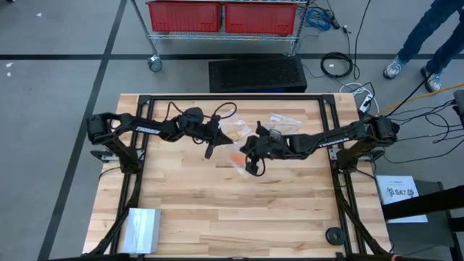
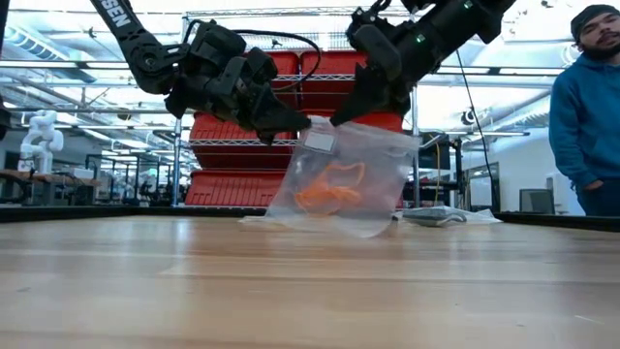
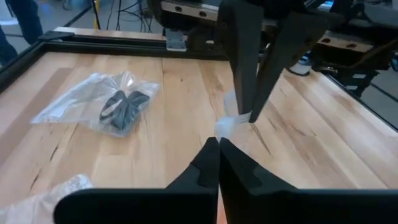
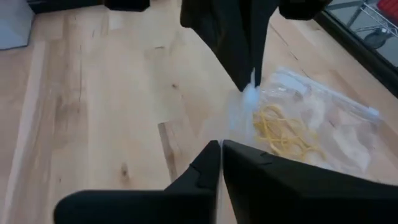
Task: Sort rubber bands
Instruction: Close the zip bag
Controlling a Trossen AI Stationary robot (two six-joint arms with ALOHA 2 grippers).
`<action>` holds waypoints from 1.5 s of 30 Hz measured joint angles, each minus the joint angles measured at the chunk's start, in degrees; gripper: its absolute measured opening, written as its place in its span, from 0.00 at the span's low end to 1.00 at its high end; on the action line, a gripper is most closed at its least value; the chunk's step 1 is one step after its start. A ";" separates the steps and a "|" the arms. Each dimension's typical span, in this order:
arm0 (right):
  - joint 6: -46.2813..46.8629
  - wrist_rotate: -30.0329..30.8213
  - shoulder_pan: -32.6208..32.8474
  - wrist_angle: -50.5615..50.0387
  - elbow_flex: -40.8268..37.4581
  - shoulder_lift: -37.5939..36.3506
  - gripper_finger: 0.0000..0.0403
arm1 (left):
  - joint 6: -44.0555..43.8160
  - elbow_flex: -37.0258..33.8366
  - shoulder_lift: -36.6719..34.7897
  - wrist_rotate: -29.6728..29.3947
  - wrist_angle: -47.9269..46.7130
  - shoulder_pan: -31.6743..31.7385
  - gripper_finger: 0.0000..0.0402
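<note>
Orange rubber bands (image 2: 329, 187) sit inside a clear plastic bag (image 2: 337, 179) held up over the worktop (image 2: 310, 281) — its lower edge apparently just touching the wood. 2 grippers pinch its top edge: the left gripper (image 2: 291, 122) and the right gripper (image 2: 351, 109), fingers closed on it. Other bags lie nearby — black bands (image 3: 123, 107), yellowish ones (image 4: 287, 134).

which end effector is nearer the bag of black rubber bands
Right. The bag of black rubber bands lies on the table just beyond the right end effector, which pinches the orange-band bag's top. The left end effector grips that bag's far side, farther off.
</note>
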 joint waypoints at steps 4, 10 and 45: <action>0.67 -0.24 -0.37 -0.76 2.36 0.04 0.08 | 0.06 -0.02 0.00 0.01 0.00 -0.01 0.01; 0.58 -1.88 -1.88 -1.28 5.13 0.02 0.24 | 1.52 -0.04 0.02 0.15 -0.03 -1.11 0.01; -0.02 -11.53 -5.59 -18.26 5.16 1.91 0.01 | -0.61 -0.11 0.09 -3.01 1.65 -0.16 0.00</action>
